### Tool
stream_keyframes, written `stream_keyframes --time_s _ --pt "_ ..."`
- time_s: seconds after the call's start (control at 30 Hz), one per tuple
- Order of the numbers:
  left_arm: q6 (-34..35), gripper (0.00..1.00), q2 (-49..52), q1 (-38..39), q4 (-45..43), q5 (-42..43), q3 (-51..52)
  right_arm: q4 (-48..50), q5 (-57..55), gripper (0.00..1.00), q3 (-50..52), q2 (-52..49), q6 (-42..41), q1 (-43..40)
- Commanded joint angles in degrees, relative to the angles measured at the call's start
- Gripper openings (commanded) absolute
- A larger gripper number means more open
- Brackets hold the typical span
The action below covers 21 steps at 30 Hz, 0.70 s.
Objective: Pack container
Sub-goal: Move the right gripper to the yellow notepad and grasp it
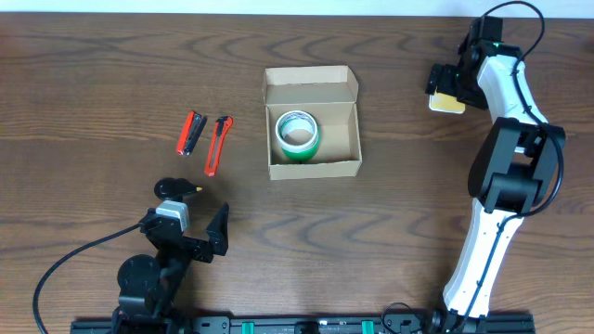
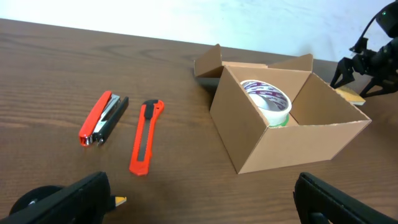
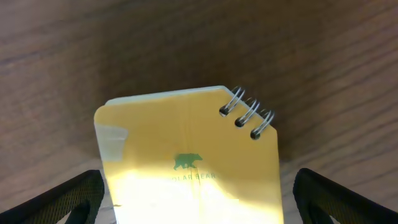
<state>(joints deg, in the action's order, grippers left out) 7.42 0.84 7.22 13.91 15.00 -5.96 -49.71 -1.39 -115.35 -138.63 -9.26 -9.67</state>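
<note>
Right beneath the right wrist camera, a yellow spiral-bound notepad [image 3: 186, 168] is lying flat on the wood. The right gripper [image 3: 199, 180] is hovering over it with its fingers spread wide, one at each side of the pad, gripping nothing.

Near the middle of the table [image 1: 93, 74], the container [image 1: 314, 168] is sitting upright, its lid flap [image 1: 309, 85] standing open on the far side. A roll of tape [image 1: 298, 134], green with a white top face, is resting inside it, in the half nearer the left arm.

Outside the box on that same side, an orange box cutter [image 1: 217, 145] and then a red-and-black stapler [image 1: 190, 133] are lying side by side, apart from each other and from the container.

Closer to the robot's base, the left gripper [image 2: 200, 183] is facing the box with its fingers wide apart and nothing between them. A small black round item [image 1: 172, 188] with a yellow tip is lying just beside its left finger; what it is cannot be told.

Toward the far right corner, the notepad and the right gripper are sitting well apart from the container.
</note>
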Motion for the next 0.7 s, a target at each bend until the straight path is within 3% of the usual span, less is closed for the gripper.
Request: stream_keyframes --time_s 0.0,0.4,0.67 --pt "-0.83 0.95 -0.48 -0.24 0.39 -0.44 1.44 0.26 0.37 0.99 -1.09 -1.77 1.22 0.11" --pt "-0.83 0.96 -0.48 -0.24 0.39 -0.44 1.44 -0.5 0.37 0.97 -1.09 -3.87 1.62 0.17" --pt "-0.83 0.95 -0.48 -0.24 0.39 -0.42 1.44 -0.83 0.48 0.66 -1.11 -3.78 1.6 0.39"
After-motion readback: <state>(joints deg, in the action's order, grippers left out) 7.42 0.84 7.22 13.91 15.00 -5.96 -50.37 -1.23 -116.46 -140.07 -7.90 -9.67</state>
